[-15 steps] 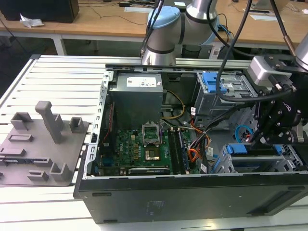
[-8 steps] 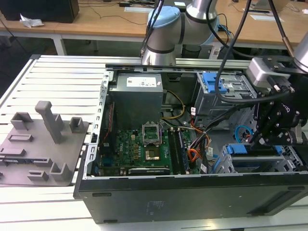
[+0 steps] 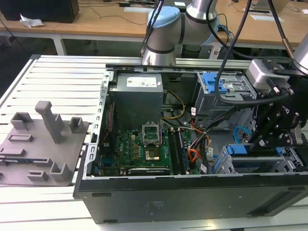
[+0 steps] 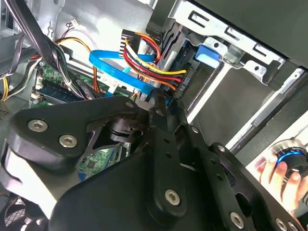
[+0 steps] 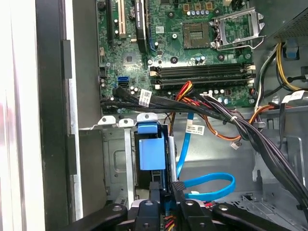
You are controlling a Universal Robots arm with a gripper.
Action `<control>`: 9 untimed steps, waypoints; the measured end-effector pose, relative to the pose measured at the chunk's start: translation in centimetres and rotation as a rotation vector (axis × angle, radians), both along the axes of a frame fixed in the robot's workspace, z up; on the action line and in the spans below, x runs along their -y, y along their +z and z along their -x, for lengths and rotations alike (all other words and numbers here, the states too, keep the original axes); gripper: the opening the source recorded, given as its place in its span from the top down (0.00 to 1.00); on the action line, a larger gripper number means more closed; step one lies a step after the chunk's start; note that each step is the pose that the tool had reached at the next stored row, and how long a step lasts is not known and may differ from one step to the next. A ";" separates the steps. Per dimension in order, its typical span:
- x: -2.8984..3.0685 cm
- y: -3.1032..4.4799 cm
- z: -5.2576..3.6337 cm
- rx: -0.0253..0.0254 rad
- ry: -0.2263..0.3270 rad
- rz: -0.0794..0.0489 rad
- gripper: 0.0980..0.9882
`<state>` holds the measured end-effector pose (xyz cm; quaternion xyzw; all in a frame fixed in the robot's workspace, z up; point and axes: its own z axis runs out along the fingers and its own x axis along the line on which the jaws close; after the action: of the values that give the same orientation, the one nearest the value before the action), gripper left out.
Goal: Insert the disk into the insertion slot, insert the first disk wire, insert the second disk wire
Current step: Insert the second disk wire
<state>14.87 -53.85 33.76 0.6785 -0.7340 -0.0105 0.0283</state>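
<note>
Blue-framed disk (image 5: pixel 151 153) sits inside the insertion slot (image 5: pixel 111 166), low in the open computer case (image 3: pixel 91 192). Gripper (image 5: pixel 166 191) fingers part open near a wire connector at the disk's rear edge; blue data cable (image 5: pixel 211 188) loops beside it.

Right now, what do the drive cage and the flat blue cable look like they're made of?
Drive cage: looks like bare sheet metal, dull silver, with stamped cutouts and folded tabs. Flat blue cable: probably flexible plastic jacket, smooth and slightly glossy, since it curves in a loop without creasing.
</note>
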 end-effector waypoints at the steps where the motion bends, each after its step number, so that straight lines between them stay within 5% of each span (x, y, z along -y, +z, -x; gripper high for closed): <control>1: 0.00 0.38 0.00 0.0000 0.000 0.000 0.85; 5: -0.06 2.64 0.00 -0.0001 0.000 0.001 0.85; 9: -0.40 3.52 0.00 -0.0001 0.000 0.001 0.95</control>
<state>14.86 -53.45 37.29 0.6785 -0.7339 -0.0101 0.0286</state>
